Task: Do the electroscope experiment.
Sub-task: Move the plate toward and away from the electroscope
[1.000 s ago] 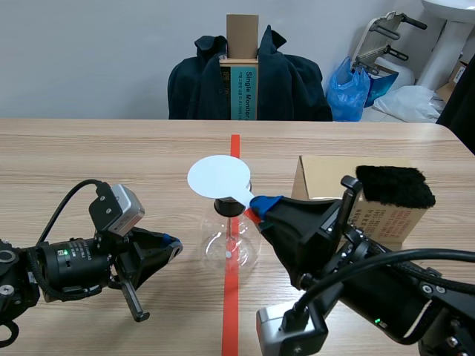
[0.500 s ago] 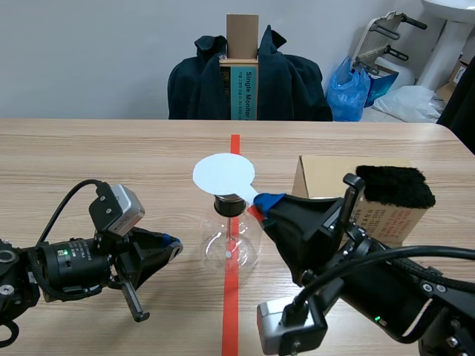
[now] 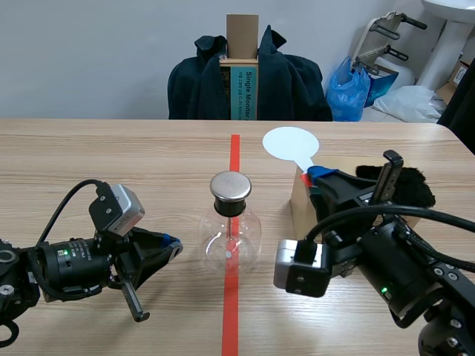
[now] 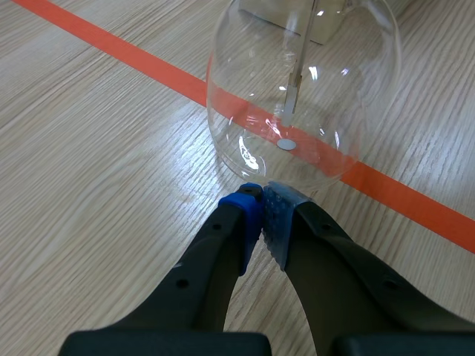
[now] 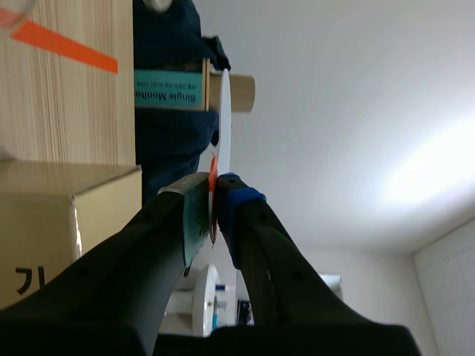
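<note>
Right end effector [image 3: 306, 177] clamps white disc [image 3: 290, 142], apart from flask [image 3: 230, 239].

On the tabletop's right half, toward the far edge, a plain cardboard box [image 5: 67, 215]; carries black print on one side. Beyond the tabletop's far edge, at its middle, a dark jacket [image 3: 289, 81] draped over a chair. Against it, upright, a tall narrow carton [image 3: 242, 33] with a teal label. Past the far right corner, a blue plastic bag [image 3: 349, 89], a white bag [image 3: 415, 104], a grey metal frame [image 3: 382, 37] and a white pedestal basin [image 3: 453, 37]. Behind all, a pale grey wall [image 3: 96, 52].
</note>
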{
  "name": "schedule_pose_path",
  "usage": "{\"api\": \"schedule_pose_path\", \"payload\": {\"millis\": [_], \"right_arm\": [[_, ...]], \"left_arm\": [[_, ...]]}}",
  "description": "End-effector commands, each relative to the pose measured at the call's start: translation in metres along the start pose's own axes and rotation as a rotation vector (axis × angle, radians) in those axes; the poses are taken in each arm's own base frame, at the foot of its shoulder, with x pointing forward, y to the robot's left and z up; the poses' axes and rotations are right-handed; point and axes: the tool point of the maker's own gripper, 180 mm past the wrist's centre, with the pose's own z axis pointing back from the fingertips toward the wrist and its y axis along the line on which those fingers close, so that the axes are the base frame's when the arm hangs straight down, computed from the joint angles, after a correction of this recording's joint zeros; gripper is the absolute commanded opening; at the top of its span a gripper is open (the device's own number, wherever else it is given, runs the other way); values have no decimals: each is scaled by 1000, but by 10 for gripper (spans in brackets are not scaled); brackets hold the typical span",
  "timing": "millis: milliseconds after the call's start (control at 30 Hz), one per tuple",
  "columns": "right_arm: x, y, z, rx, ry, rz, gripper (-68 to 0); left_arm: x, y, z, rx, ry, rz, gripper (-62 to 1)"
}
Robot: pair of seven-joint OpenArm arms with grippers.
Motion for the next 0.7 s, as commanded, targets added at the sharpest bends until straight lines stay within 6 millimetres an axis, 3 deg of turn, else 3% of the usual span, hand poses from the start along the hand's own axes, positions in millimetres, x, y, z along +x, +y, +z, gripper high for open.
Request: {"api": "schedule_pose_path", "payload": {"millis": [0, 267, 667], "right_arm": [[-7, -8, -2, -27, 25, 11, -668], [-16, -9, -1, -27, 73, 11, -668], [25, -6, 0, -15, -153, 10, -668]], "left_arm": [[11, 2, -1, 2, -37, -3, -590], [11, 2, -1, 2, -37, -3, -590], [11, 2, -1, 2, -37, -3, -590]]}}
